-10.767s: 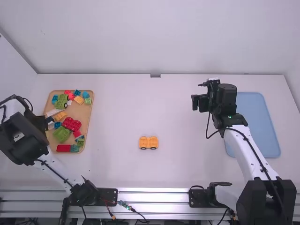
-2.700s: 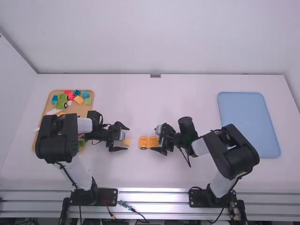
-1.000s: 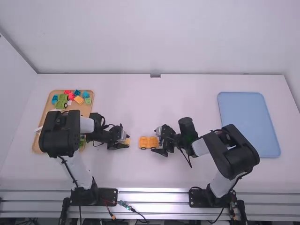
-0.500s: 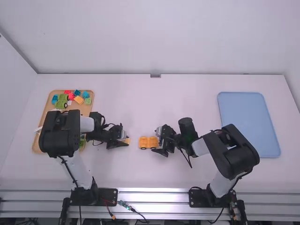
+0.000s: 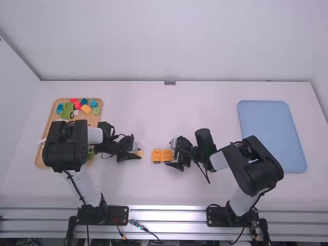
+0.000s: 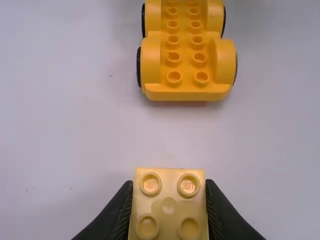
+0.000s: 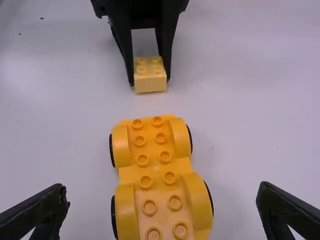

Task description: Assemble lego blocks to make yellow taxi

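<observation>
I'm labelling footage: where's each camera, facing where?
High view: above and behind both visible arms, facing forward and down at the white table.
Left wrist view: on that wrist, facing the square yellow plastic block in its black gripper.
Right wrist view: on that wrist, facing an orange wheeled base past its open black gripper.
Wrist views share block and base.

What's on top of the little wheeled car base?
Rows of round studs line the car base, and no block sits on them. Whatever is underneath can't be seen; the base covers it.
</observation>
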Controlling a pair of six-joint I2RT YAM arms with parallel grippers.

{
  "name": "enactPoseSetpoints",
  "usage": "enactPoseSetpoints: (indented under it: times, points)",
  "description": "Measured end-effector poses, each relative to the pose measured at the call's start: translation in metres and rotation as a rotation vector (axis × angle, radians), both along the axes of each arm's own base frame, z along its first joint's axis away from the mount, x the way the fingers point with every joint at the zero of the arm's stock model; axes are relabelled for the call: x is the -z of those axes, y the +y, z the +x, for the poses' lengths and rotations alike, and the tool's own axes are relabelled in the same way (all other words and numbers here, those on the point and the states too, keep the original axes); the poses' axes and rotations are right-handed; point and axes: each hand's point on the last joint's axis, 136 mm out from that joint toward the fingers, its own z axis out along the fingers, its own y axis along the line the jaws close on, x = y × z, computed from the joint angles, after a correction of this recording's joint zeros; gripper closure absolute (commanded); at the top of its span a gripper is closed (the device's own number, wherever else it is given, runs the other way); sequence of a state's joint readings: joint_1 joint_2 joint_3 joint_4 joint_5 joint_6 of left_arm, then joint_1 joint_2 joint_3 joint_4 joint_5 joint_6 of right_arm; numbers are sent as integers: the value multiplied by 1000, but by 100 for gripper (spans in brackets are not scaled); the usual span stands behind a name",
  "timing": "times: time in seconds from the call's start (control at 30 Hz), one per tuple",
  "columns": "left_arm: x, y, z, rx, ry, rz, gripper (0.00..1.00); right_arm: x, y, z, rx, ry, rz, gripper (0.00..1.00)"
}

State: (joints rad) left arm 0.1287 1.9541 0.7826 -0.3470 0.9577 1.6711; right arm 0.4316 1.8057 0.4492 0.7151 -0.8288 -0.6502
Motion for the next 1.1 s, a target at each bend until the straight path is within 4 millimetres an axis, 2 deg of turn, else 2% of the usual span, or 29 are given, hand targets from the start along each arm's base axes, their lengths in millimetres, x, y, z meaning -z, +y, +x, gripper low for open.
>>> enactPoseSetpoints:
  times: [0.23, 0.37, 0.6, 0.77, 0.8, 0.9, 1.03, 1.1]
  points:
    - [-19, 0, 16, -1, 17, -21, 83, 10, 4, 1, -18, -13, 25, 1]
    - [-21, 0, 19, -1, 15, -27, 80, 16, 6, 0, -35, -20, 43, 1]
    - [-23, -1, 22, -2, -5, -37, 79, 43, 11, -4, -73, 55, 42, 0]
    - [-23, -1, 22, -2, -4, -37, 79, 45, 23, 2, -103, 43, 56, 12]
    - [-23, -1, 22, -2, -4, -37, 79, 45, 23, 2, -103, 43, 56, 13]
    - [-23, -1, 22, -2, -5, -37, 79, 42, 24, 3, -105, 21, 65, 26]
    - [-25, -2, 22, -3, -7, -52, 78, 38, 24, 4, -106, -13, 80, 34]
    - [-27, -3, 22, -3, -8, -66, 86, 38, 23, 2, -104, -16, 82, 38]
